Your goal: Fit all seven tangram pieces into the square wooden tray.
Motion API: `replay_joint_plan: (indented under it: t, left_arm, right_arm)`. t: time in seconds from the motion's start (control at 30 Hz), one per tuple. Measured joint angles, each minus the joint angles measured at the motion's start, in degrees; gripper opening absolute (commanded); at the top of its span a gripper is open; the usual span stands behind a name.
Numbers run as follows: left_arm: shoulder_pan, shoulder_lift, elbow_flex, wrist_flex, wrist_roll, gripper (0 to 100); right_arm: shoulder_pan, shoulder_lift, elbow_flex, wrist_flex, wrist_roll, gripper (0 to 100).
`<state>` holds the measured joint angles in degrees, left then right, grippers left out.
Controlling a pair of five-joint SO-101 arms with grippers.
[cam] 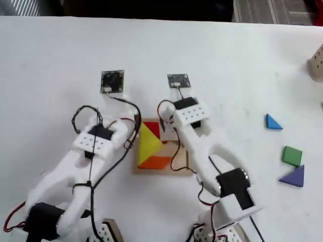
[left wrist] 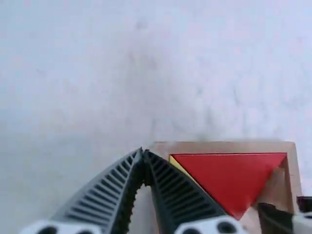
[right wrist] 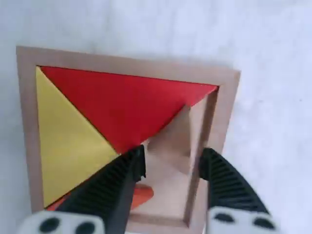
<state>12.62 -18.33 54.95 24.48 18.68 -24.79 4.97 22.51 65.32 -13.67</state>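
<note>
The square wooden tray [cam: 162,171] lies between the two arms. In it are a red triangle [right wrist: 126,105], a yellow triangle [right wrist: 66,141] and an orange piece [cam: 154,162]; its right part is bare wood [right wrist: 178,141]. My right gripper [right wrist: 173,161] hangs open over that bare part, with nothing between its fingers. My left gripper [left wrist: 144,155] is shut and empty, its tips at the tray's outer corner [left wrist: 155,145]. Out on the table to the right lie a small blue triangle [cam: 273,122], a green square [cam: 292,156] and a purple triangle [cam: 294,176].
A wooden perforated object [cam: 317,63] stands at the right edge of the table. Black and red cables [cam: 128,128] loop off both arms next to the tray. Open white table stretches between the tray and the loose pieces.
</note>
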Motion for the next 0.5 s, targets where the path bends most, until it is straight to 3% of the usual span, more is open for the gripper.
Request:
replay_joint_plan:
  t: [0.1,0.33,0.5]
  left_arm:
    - [0.00,0.00,0.00,0.00,0.00,2]
    - [0.00,0.00,0.00,-1.58,0.00,2]
    - [5.19,0.00,0.00,-2.46,0.00,2]
  right_arm:
    - [-0.26,0.62,-2.46,3.60,0.00,38.0]
    - [3.96,-0.09,-6.42,11.52,2.29,37.1]
    - [16.62,-3.60,-5.45,13.27,6.77,13.9]
